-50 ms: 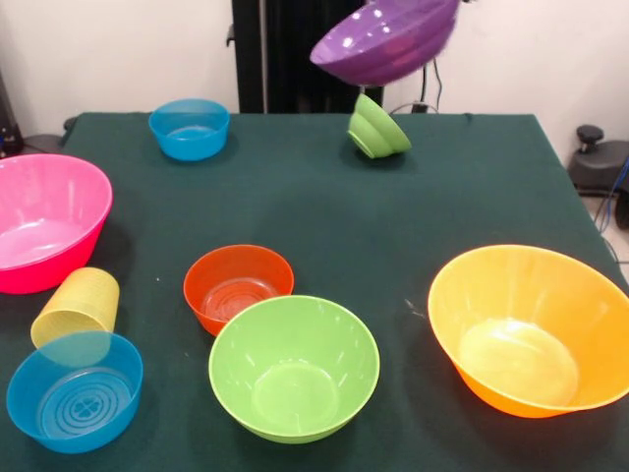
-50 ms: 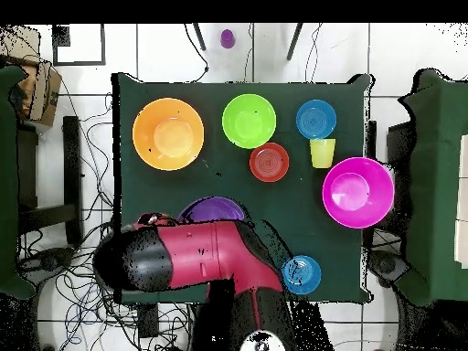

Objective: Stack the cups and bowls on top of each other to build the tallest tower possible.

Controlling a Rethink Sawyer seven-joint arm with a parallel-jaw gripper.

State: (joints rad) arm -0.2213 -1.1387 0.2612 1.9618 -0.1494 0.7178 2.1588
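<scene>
1. My pincer is behind the purple bowl [image 1: 385, 41] at 12 o'clock, and it is closed on the bowl; the bowl hangs tilted above the table [image 1: 324, 197].
2. A small green bowl [image 1: 376, 129] lies tipped on its side just below it.
3. At 6 o'clock sits the big green bowl [image 1: 294, 368], with the red bowl [image 1: 238, 285] touching it.
4. At 9 o'clock is the pink bowl [image 1: 46, 221]; at 4 o'clock, the orange bowl [image 1: 532, 329].
5. The yellow cup [image 1: 77, 307] lies on its side against a blue bowl [image 1: 75, 390] at 7 o'clock; another blue bowl [image 1: 190, 128] sits at 11 o'clock.
</scene>
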